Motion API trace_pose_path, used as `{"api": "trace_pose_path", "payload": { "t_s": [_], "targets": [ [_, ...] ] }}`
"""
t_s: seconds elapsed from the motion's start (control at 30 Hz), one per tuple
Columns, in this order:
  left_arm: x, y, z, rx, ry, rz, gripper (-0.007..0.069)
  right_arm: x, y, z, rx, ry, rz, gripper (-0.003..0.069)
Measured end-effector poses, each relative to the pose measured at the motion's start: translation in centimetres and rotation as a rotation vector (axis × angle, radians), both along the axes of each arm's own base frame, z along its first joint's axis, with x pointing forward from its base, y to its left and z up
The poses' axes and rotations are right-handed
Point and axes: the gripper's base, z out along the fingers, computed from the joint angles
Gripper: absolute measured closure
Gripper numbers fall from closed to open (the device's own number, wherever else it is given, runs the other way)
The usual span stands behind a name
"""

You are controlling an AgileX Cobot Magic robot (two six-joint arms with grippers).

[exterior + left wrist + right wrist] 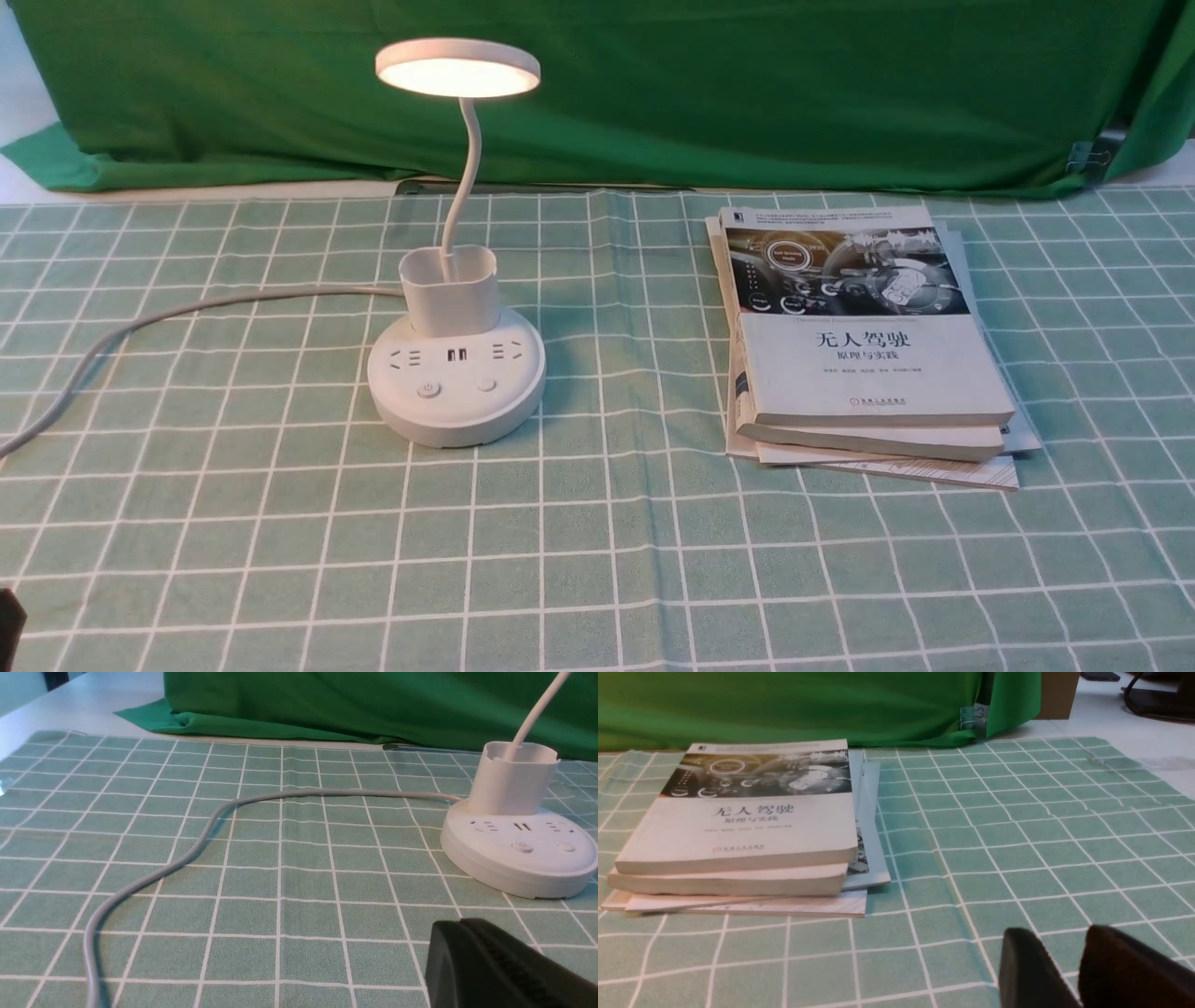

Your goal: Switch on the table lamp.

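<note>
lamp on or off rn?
On. The table lamp has its disc head glowing warm white on the underside in the front view. Neither gripper touches it.

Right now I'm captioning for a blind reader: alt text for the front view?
A lit white lamp stands on a green checked tablecloth, its cord trailing left. A stack of books lies to its right.

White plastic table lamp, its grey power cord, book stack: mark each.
White plastic table lamp (456, 381): front view, round base top.
Grey power cord (196, 847): left wrist view, mid-run on the cloth.
Paperback book stack (864, 345): front view, top cover.
</note>
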Motion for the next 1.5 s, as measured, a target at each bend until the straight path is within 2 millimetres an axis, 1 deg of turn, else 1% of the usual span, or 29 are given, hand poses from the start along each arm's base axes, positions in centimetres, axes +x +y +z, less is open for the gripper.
{"api": "trace_pose_path", "payload": {
  "t_s": [1.5],
  "targets": [
    [0.03, 0.02, 0.17, 0.009, -0.019, 0.001, 0.0623, 0.00, 0.00, -0.01, 0.000, 0.001, 0.000, 0.0419]
  ]
}}
